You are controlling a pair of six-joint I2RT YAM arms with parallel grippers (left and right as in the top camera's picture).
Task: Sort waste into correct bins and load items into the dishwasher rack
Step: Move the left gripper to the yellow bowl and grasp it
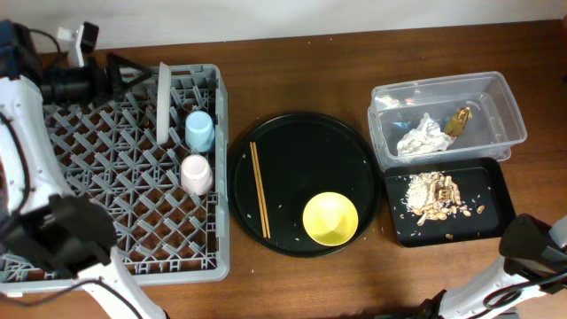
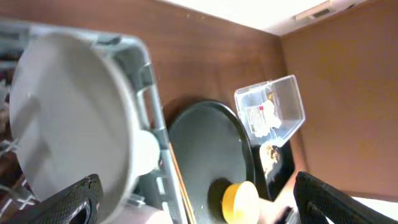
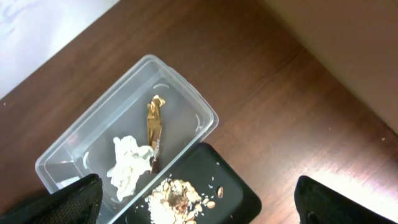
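Note:
The grey dishwasher rack point(image 1: 106, 159) holds the pale plate point(image 1: 163, 102) on edge, a blue cup point(image 1: 199, 130) and a pink cup point(image 1: 197, 174). The plate fills the left part of the left wrist view point(image 2: 68, 124). My left gripper point(image 1: 124, 73) is open and empty just left of the plate's far end. The yellow bowl point(image 1: 330, 219) and two chopsticks point(image 1: 260, 189) lie on the round black tray point(image 1: 310, 151). The clear tub point(image 1: 496, 106) holds the white napkin point(image 1: 423, 137) and gold foil point(image 1: 459, 120). The shallow black tray point(image 1: 487, 182) holds food scraps point(image 1: 434, 195). My right gripper point(image 3: 193, 202) is open and empty above this tray.
The round black tray sits between the rack and the two bins. The right arm point(image 1: 532, 248) hangs over the table's front right corner. The left arm's base point(image 1: 62, 235) covers the rack's near left part. A pale wall runs along the table's far edge.

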